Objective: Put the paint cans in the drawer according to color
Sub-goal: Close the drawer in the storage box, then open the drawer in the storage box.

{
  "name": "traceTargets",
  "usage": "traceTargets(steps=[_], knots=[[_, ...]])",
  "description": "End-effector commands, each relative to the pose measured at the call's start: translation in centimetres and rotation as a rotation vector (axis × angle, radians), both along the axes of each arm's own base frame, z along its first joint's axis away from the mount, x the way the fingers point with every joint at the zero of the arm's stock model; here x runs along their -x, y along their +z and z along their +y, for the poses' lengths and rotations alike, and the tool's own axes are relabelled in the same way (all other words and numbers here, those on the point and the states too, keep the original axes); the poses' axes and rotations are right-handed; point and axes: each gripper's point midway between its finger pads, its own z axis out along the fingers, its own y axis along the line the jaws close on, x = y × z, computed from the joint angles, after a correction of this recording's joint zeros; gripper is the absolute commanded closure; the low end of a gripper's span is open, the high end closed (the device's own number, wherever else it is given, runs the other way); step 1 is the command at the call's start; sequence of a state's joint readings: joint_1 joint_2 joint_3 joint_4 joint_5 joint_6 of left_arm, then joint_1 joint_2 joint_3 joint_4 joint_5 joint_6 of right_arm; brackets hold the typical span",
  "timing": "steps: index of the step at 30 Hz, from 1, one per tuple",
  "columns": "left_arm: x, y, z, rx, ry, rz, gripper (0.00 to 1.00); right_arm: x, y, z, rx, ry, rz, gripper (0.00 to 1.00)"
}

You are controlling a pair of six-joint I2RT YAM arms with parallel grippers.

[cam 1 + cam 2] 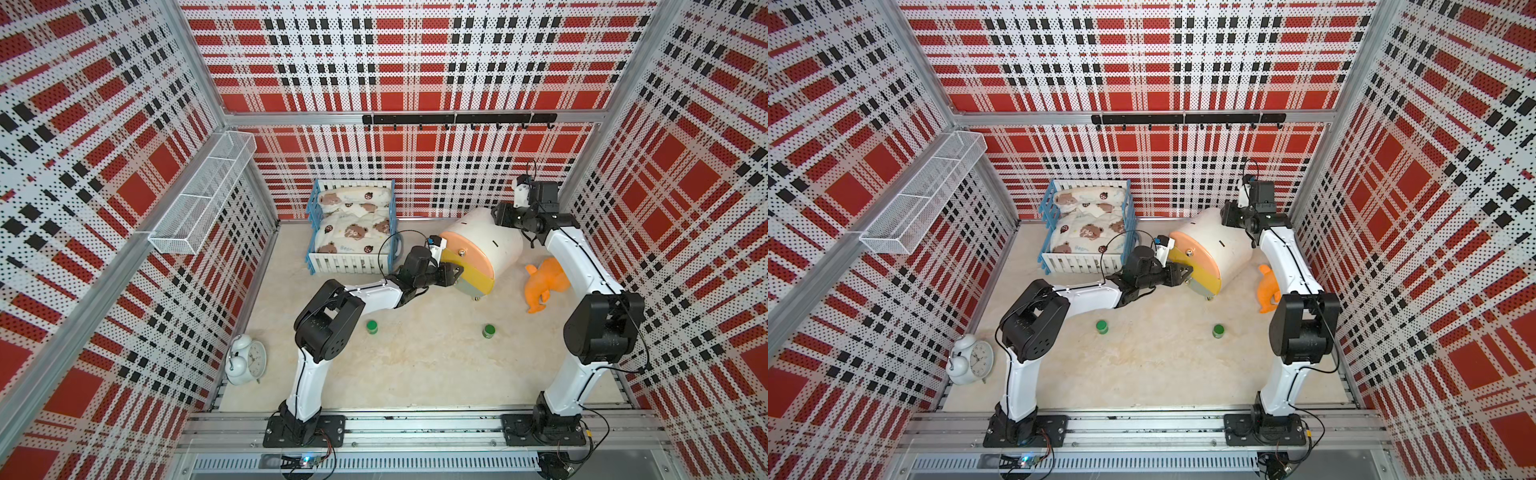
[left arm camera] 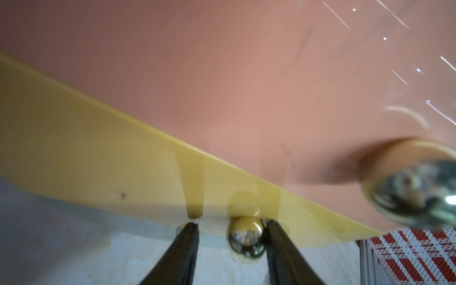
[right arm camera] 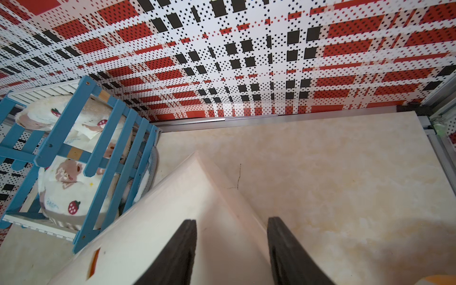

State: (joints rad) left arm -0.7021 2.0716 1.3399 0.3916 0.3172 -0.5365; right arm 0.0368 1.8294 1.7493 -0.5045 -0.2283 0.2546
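Two green paint cans (image 1: 372,327) (image 1: 489,331) stand apart on the table in front of the arms, seen in both top views. The drawer (image 1: 473,274) with the yellow front belongs to a white cabinet (image 1: 494,241) that looks tilted; it sits between a peach and a grey front. My left gripper (image 2: 229,223) is open at the yellow front's metal knob (image 2: 245,237). The knob lies between the fingers, touching one, with a gap to the other. My right gripper (image 3: 232,222) is open, astride the cabinet's rear top edge (image 3: 197,158).
A blue and white toy crib (image 1: 353,232) with bedding stands left of the cabinet. An orange soft toy (image 1: 544,282) lies right of it, under the right arm. A white alarm clock (image 1: 245,359) sits front left. A wire basket (image 1: 203,195) hangs on the left wall.
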Motion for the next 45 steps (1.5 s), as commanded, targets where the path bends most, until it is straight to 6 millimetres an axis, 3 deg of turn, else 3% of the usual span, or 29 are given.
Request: traceTargets(steps=[1,9,18,25,36,41,45], knots=[[-0.8,0.9,-0.7,0.016,0.015,-0.054,0.47,1.2,-3.0,1.7,-0.039,0.067,0.118,0.47],[-0.6,1.0,-0.2,0.002,0.032,-0.073,0.41,1.2,-3.1,1.7,-0.033,0.067,0.124,0.47],[0.8,-0.2,2.2,-0.015,0.073,-0.091,0.17,1.6,-1.9,1.5,-0.028,0.059,0.101,0.4],[1.4,-2.5,2.5,-0.006,0.071,-0.054,0.0,2.1,-0.6,1.1,-0.006,0.048,0.074,0.33],[1.3,-4.8,1.4,0.005,0.063,-0.016,0.01,4.4,3.9,0.3,0.029,0.025,-0.022,0.13],[1.4,-5.6,0.9,0.008,0.067,-0.004,0.0,4.9,5.0,1.6,-0.023,0.088,-0.063,0.07],[1.2,-6.0,0.7,0.018,0.075,0.01,0.05,4.9,5.3,2.8,-0.069,0.136,-0.081,0.06]])
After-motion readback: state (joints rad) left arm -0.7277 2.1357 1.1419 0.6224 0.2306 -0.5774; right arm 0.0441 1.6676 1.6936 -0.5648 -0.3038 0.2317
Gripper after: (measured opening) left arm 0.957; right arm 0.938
